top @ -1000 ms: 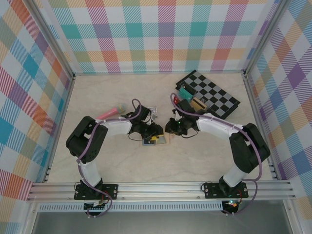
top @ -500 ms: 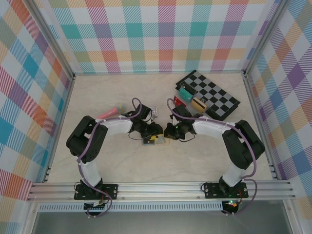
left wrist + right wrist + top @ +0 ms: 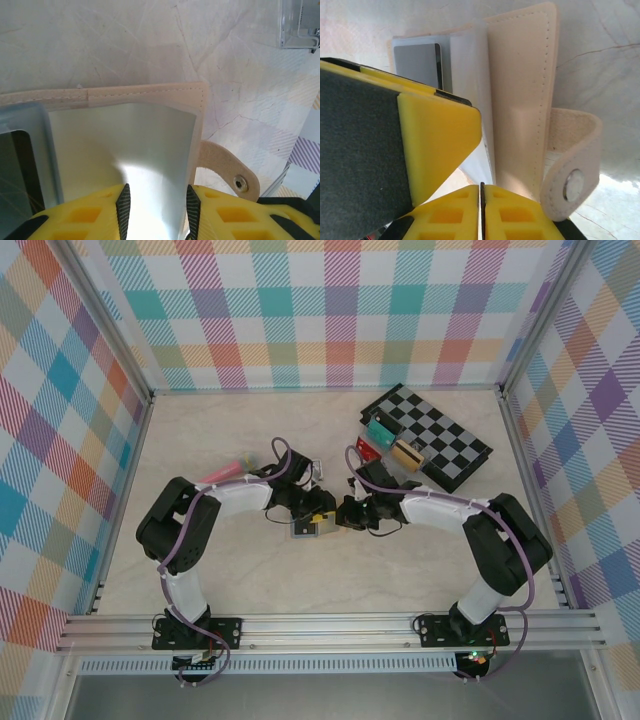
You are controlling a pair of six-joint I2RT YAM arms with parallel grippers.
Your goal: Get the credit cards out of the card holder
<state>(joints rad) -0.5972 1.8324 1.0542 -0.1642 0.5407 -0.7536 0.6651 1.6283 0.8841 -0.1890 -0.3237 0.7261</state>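
The card holder (image 3: 305, 531) lies open on the desk (image 3: 420, 560) — left tool (image 3: 157, 190) is part open over its blue-grey leaf (image 3: 125, 145), right tool (image 3: 481, 192) pinches a thin inner leaf (image 3: 470, 75); the pocketed grey card (image 3: 417, 65) lies just left of that tool.

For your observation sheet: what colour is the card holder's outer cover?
The card holder is tan-beige outside, clearest in the right wrist view.

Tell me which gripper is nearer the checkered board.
Right. The right gripper is at the card holder's right edge, down-left of the checkered board; the left gripper sits further left, over the holder.
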